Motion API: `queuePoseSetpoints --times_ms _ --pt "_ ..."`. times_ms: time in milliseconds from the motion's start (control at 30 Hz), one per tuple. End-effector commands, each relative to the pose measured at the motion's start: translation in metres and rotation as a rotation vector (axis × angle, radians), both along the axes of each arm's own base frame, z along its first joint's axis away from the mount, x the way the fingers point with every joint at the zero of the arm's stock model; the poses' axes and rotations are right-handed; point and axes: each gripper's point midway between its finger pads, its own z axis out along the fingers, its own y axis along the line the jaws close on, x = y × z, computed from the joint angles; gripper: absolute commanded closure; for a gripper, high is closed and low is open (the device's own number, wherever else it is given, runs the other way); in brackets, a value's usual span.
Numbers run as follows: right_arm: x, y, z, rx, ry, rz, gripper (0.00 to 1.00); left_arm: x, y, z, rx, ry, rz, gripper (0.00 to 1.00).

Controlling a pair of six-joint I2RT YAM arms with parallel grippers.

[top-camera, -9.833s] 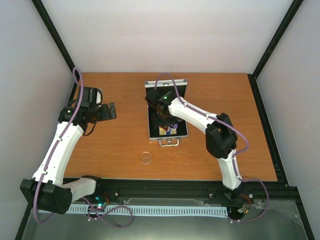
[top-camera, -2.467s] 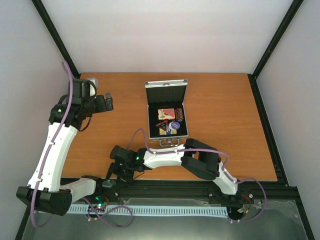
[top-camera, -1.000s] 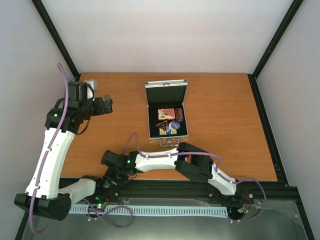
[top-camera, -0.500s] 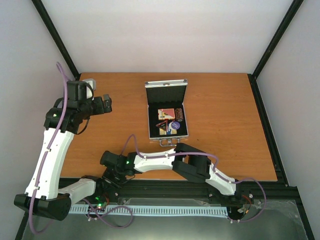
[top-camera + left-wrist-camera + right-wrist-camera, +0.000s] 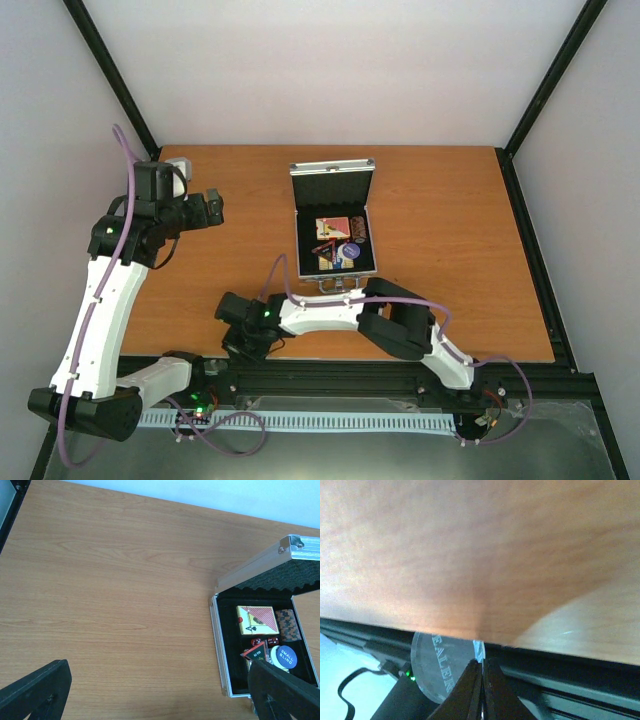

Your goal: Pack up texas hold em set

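Fingers [image 5: 471, 676] of the right claw [image 5: 480, 666] press together beside the clear disc [image 5: 440, 666] lettered "EALER", at the near edge of the bench [image 5: 450, 250], over a black rail [image 5: 560, 682]. Farther back on the left, the left claw [image 5: 157, 672] hangs with fingers wide apart above bare wood. Beyond, mid-bench, the silver case [image 5: 221, 650] sits open, lid [image 5: 260, 562] raised, holding a pink deck [image 5: 257, 620], brown chips [image 5: 290, 625], red dice [image 5: 264, 642], a black triangle [image 5: 256, 654] and a blue disc [image 5: 286, 656].

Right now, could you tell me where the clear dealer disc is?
In the right wrist view the clear dealer disc is beside the right gripper, past the table near edge, over the black frame rail.
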Motion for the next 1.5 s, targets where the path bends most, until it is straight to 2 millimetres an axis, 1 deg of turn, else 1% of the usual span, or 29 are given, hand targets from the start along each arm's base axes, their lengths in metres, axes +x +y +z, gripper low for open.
queuePoseSetpoints --times_ms 0,67,133,200,233,267,367,433,467,500,567,733,900,1033,1267,1367,1433,1467 --pt "0.023 -0.021 0.027 -0.021 -0.121 -0.044 0.97 -0.001 0.000 0.011 0.008 -0.025 -0.006 0.00" --pt "0.030 -0.032 0.031 -0.038 -0.158 -0.047 0.97 0.000 0.001 0.011 0.009 -0.025 -0.004 0.00" --pt "0.034 -0.040 0.035 -0.051 -0.183 -0.039 0.97 0.001 0.000 0.009 0.008 -0.023 -0.004 0.00" --pt "0.034 -0.039 0.037 -0.046 -0.194 -0.004 0.95 0.001 0.001 0.007 0.012 -0.019 -0.003 0.00" --pt "0.032 -0.035 0.037 -0.035 -0.182 0.022 0.85 0.002 0.001 0.006 0.015 -0.015 -0.001 0.00" --pt "0.028 -0.029 0.036 -0.026 -0.167 0.052 0.72 0.002 0.001 0.006 0.017 -0.016 0.000 0.00" --pt "0.014 -0.014 0.028 -0.016 -0.122 0.127 0.49 0.002 0.002 0.003 0.021 -0.011 0.003 0.00" --pt "0.008 -0.005 0.030 0.002 -0.110 0.143 0.35 0.003 0.002 0.000 0.024 -0.005 0.003 0.00" --pt "0.006 0.000 0.030 0.011 -0.101 0.144 0.31 0.003 0.002 0.000 0.025 -0.003 0.001 0.00" --pt "0.003 0.003 0.030 0.019 -0.082 0.139 0.29 0.003 0.002 -0.001 0.027 -0.001 0.003 0.00" --pt "-0.005 0.009 0.029 0.040 -0.035 0.133 0.29 0.003 0.002 -0.001 0.026 0.001 0.002 0.00" --pt "-0.016 0.022 0.030 0.068 -0.003 0.154 0.31 0.004 0.002 -0.002 0.026 0.005 0.002 0.00" --pt "-0.023 0.032 0.028 0.083 0.018 0.170 0.31 0.005 0.002 -0.001 0.030 0.007 0.003 0.00" --pt "-0.025 0.032 0.027 0.081 0.031 0.173 0.32 0.005 0.004 0.002 0.036 0.000 0.010 0.00" --pt "-0.040 0.031 0.025 0.061 0.083 0.180 0.34 0.002 0.006 0.002 0.045 -0.001 0.016 0.00" --pt "-0.048 0.034 0.022 0.055 0.112 0.173 0.37 0.002 0.006 0.004 0.043 -0.005 0.013 0.00" --pt "-0.050 0.033 0.019 0.034 0.124 0.151 0.42 0.002 0.005 0.006 0.042 -0.007 0.009 0.00" --pt "-0.051 0.032 0.018 0.029 0.131 0.142 0.43 0.001 0.005 0.006 0.043 -0.006 0.009 0.00"
